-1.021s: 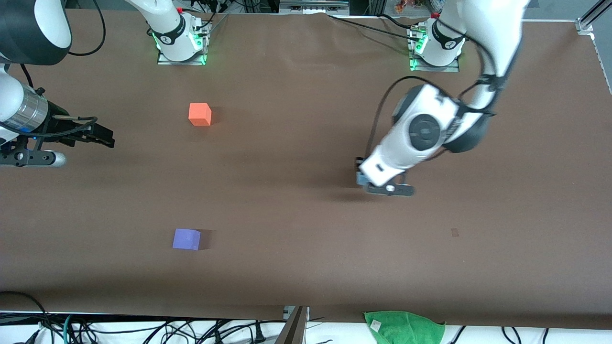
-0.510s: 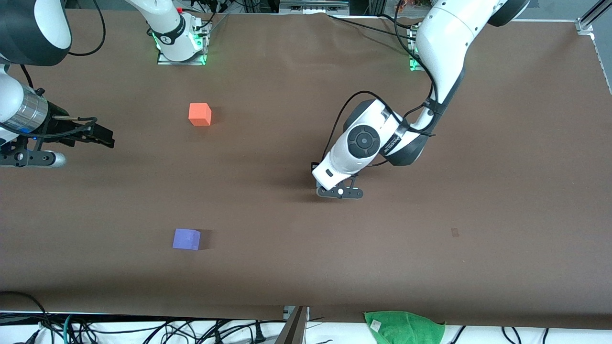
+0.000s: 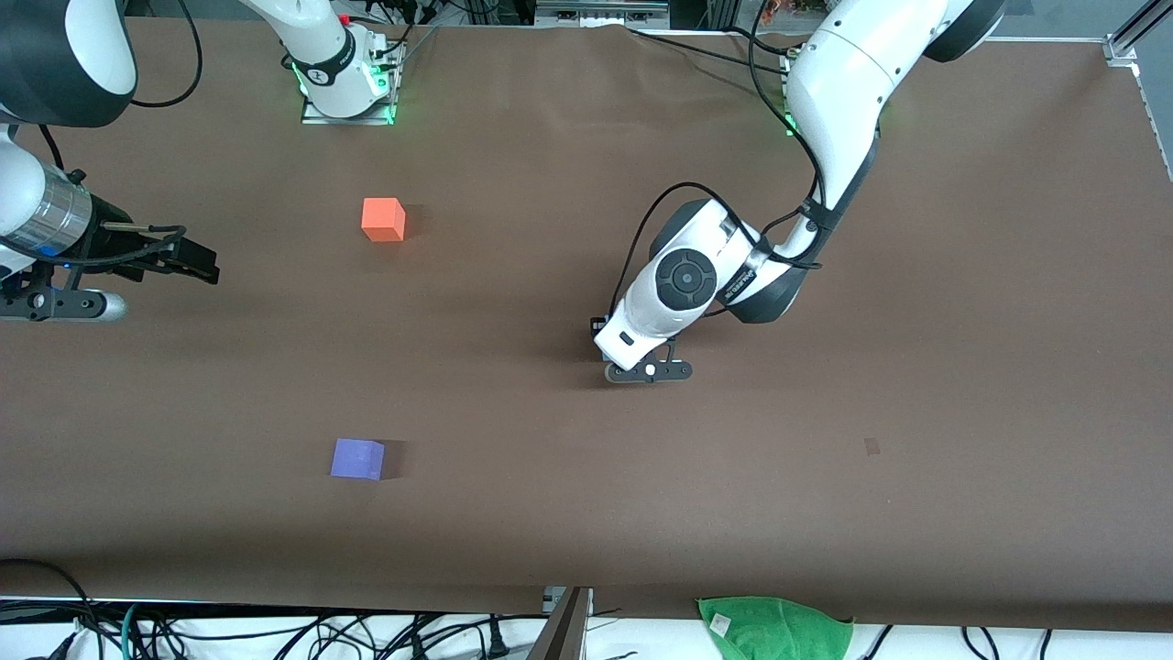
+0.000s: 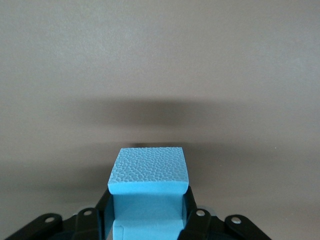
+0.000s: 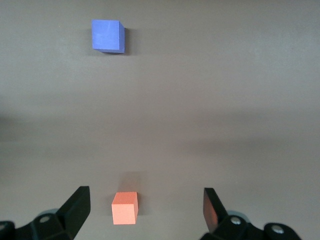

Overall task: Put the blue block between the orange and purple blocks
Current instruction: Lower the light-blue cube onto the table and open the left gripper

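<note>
Brown table (image 3: 550,513) lying mostly bare under both arms. We are clamping left gripper (image 4: 148,220) on blue block (image 4: 148,187), carrying it over table's middle, well apart from target gap. Orange block (image 3: 383,220) and purple block (image 3: 357,458) sitting apart, leaving room between. Right gripper (image 5: 145,207) waiting, jaws wide, holding nothing, over its own table end.

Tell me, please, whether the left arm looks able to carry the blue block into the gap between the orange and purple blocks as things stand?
Probably yes. The left gripper is shut on the blue block, and only bare table lies between it and the gap separating the orange block from the purple block.
</note>
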